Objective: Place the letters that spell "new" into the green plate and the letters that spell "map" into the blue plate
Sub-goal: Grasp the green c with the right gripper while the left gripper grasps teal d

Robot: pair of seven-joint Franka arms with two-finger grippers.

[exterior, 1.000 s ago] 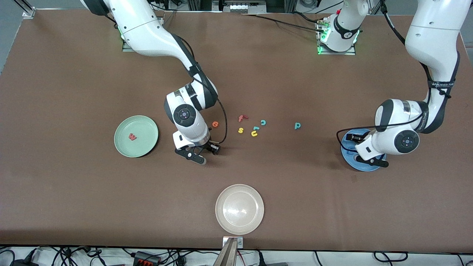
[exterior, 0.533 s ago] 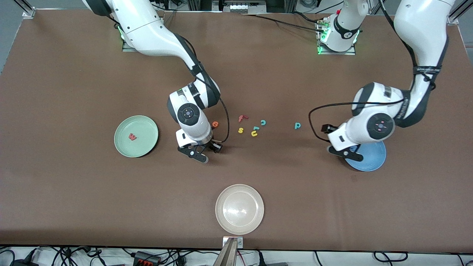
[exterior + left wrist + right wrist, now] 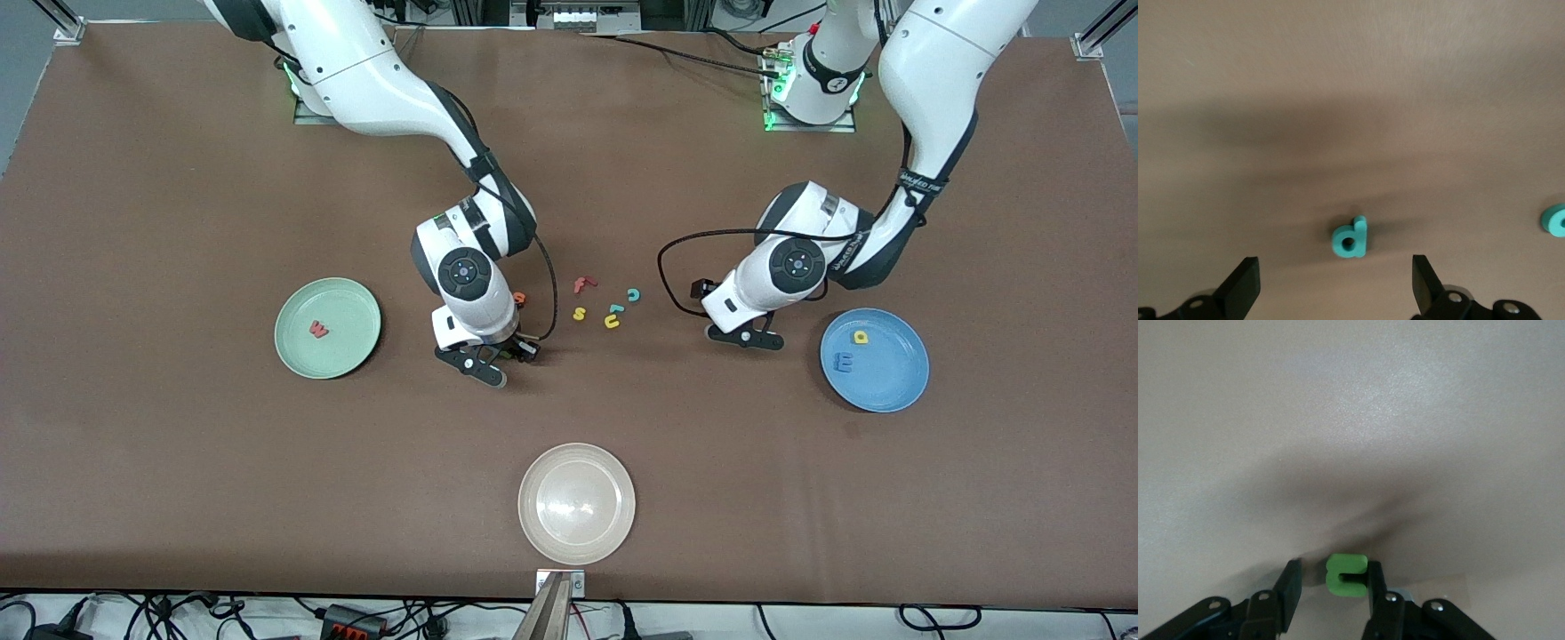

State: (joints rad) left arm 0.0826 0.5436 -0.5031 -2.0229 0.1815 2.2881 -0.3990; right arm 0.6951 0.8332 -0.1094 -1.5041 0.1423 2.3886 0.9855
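- Right gripper (image 3: 496, 361): down at the brown desk (image 3: 178, 462), just beside the round pale mint-green plate (image 3: 351, 302) on its middle-of-desk side.
- Right fingers (image 3: 1373, 583): partly spread, straddling the small bright green foam letter n (image 3: 1346, 573). One finger touching the n, a narrow gap at the other. Not pinching yet; n flat on the desk.
- Small orange foam letter e (image 3: 519, 299): on the desk close to the right wrist, half hidden by it, farther from the front camera than the right gripper.
- Pinkish-red foam letter w (image 3: 318, 329): lying in the mint-green plate, near its middle.
- Left gripper (image 3: 745, 338): low over the desk between the loose letter cluster and the round bright blue plate (image 3: 898, 387).
- Left fingers (image 3: 1245, 283): spread wide, touching nothing. Small teal foam letter p (image 3: 1351, 237) flat on the desk between and just ahead of the tips; hidden under the left arm in the front view.
- In the blue plate: blue foam letter m (image 3: 843, 361) and yellow foam letter a (image 3: 860, 337), close together, toward the rim on the right arm's side.
- Loose on the desk mid-table, apart from both plates: red foam f (image 3: 582, 284), yellow foam s (image 3: 579, 313), teal foam c (image 3: 633, 294), yellow foam u (image 3: 612, 322).
- Round beige-white plate (image 3: 613, 533): nearest the front camera, mid-desk, nothing in it.
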